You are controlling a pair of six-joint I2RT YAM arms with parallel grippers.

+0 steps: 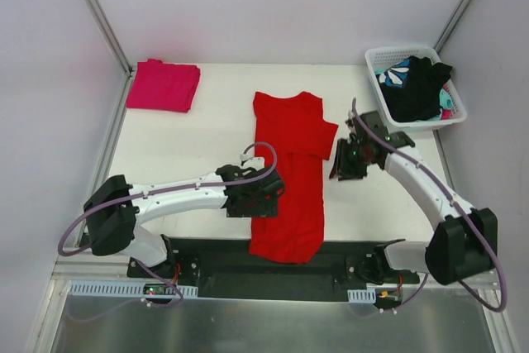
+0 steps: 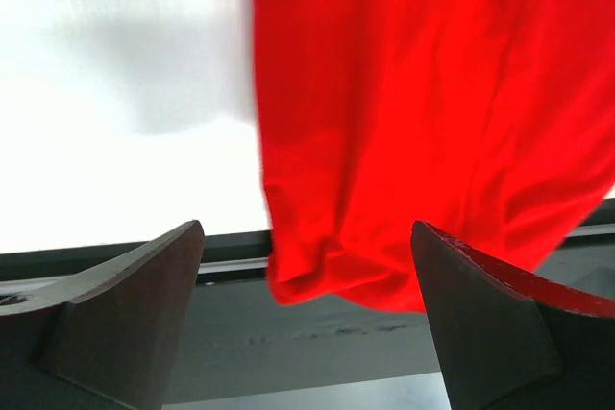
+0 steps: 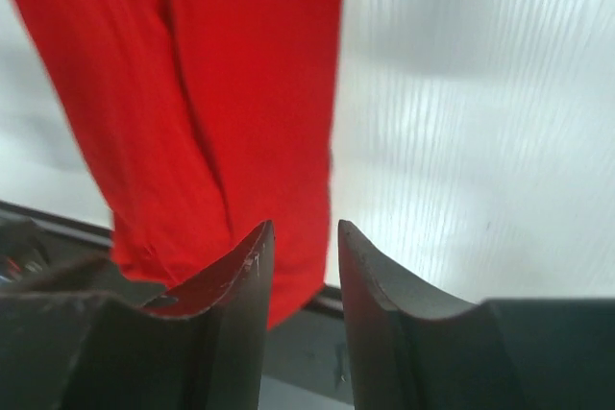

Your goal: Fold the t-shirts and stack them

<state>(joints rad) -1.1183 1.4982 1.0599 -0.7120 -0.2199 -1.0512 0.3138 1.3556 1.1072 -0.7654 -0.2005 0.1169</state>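
Note:
A large bright red t-shirt [image 1: 289, 171] lies folded lengthwise down the middle of the table, its lower end hanging over the near edge. A magenta-pink t-shirt [image 1: 163, 86] lies folded at the back left. My left gripper [image 1: 264, 194] hovers at the red shirt's left edge, low down. Its jaws [image 2: 307, 232] stand wide open with nothing between them, and the red shirt's [image 2: 432, 93] hem shows ahead. My right gripper [image 1: 340, 163] is just right of the shirt's sleeve. It [image 3: 304, 226] is open by a narrow gap and holds nothing, with red cloth [image 3: 192, 93] behind it.
A white basket [image 1: 395, 50] at the back right holds a black garment [image 1: 417, 88] and a teal-and-white patterned one [image 1: 397, 74]. A black rail [image 1: 223, 254] runs along the near table edge under the shirt's end. Slanted frame posts stand at both back corners.

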